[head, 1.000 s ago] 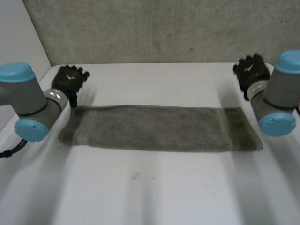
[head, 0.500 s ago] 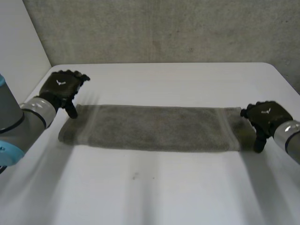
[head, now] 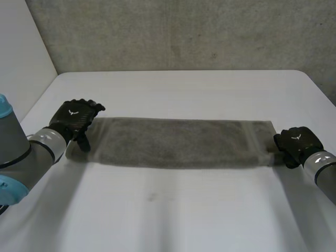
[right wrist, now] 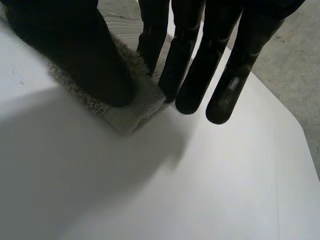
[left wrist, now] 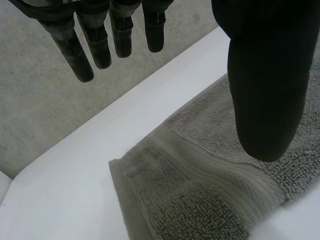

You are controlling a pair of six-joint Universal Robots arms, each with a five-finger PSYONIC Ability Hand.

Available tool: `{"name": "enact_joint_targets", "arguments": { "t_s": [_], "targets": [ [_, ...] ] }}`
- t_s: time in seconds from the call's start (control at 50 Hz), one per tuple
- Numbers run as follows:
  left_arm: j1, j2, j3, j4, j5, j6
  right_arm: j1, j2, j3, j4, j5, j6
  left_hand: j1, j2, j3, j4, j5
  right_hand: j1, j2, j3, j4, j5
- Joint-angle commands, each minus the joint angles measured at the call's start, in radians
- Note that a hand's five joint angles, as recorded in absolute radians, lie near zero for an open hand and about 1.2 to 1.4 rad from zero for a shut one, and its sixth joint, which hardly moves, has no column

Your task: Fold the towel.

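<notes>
The left hand (head: 76, 118) hangs open with straight fingers, its thumb above one end of the grey towel (head: 173, 142). The right hand (head: 296, 143) pinches the near right corner between thumb and fingers.

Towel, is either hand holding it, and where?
The right hand pinches the towel at one end corner; the left hand is open above the other end.

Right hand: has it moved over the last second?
Yes. The right hand came from beyond the far edge of the towel toward the camera, to its right end.
</notes>
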Motion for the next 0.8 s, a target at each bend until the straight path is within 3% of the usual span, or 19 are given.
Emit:
{"name": "enact_joint_targets", "arguments": {
  "t_s": [0.02,0.12,0.22,0.34,0.4,0.44,0.56,0.6,0.66,0.7,0.8],
  "targets": [
    [-0.003,0.003,-0.011,0.018,-0.001,0.0,-0.024,0.01,-0.024,-0.02,0.016,-0.016,0.025,0.024,0.024,0.023,0.025,0.459,0.275,0.285,0.291,0.334],
    [-0.002,0.015,-0.023,0.018,-0.001,0.0,-0.074,0.019,-0.06,-0.013,0.072,-0.093,0.025,0.024,0.024,0.023,0.025,0.459,0.275,0.285,0.291,0.334],
    [0.001,0.045,-0.04,0.018,0.001,0.0,-0.22,0.004,-0.123,-0.004,0.198,-0.314,0.025,0.024,0.024,0.023,0.025,0.459,0.275,0.285,0.291,0.334],
    [0.001,0.077,-0.059,0.018,-0.001,0.0,-0.218,-0.008,-0.164,-0.007,0.207,-0.361,0.022,0.021,0.021,0.02,0.022,0.459,0.275,0.285,0.291,0.334],
    [0.001,0.081,-0.06,0.018,-0.001,0.0,-0.146,-0.051,-0.195,-0.006,0.207,-0.303,0.019,0.018,0.018,0.017,0.019,0.459,0.275,0.285,0.291,0.334],
    [0.001,0.081,-0.06,0.02,-0.003,-0.002,-0.007,-0.103,-0.23,-0.006,0.203,-0.234,0.019,0.018,0.018,0.017,0.019,0.459,0.275,0.285,0.291,0.334],
    [-0.002,0.086,-0.063,0.018,-0.006,-0.005,0.202,-0.088,-0.301,-0.018,0.183,-0.185,0.013,0.012,0.012,0.011,0.013,0.459,0.275,0.285,0.291,0.334],
    [-0.002,0.089,-0.068,0.02,-0.006,-0.005,0.345,-0.038,-0.348,-0.018,0.137,-0.185,0.013,0.012,0.012,0.011,0.013,0.459,0.275,0.285,0.291,0.334],
    [-0.002,0.1,-0.074,0.02,-0.006,-0.006,0.432,-0.005,-0.376,-0.015,0.101,-0.185,0.013,0.012,0.012,0.011,0.013,0.459,0.275,0.285,0.291,0.334],
    [-0.003,0.104,-0.076,0.02,-0.006,-0.006,0.568,0.059,-0.417,-0.014,0.033,-0.18,0.013,0.012,0.012,0.011,0.013,0.459,0.275,0.285,0.291,0.334],
    [-0.009,0.108,-0.085,0.02,-0.006,-0.006,0.679,0.175,-0.445,-0.007,-0.033,-0.178,0.013,0.012,0.012,0.011,0.013,0.459,0.275,0.285,0.291,0.334]
  ]
}}
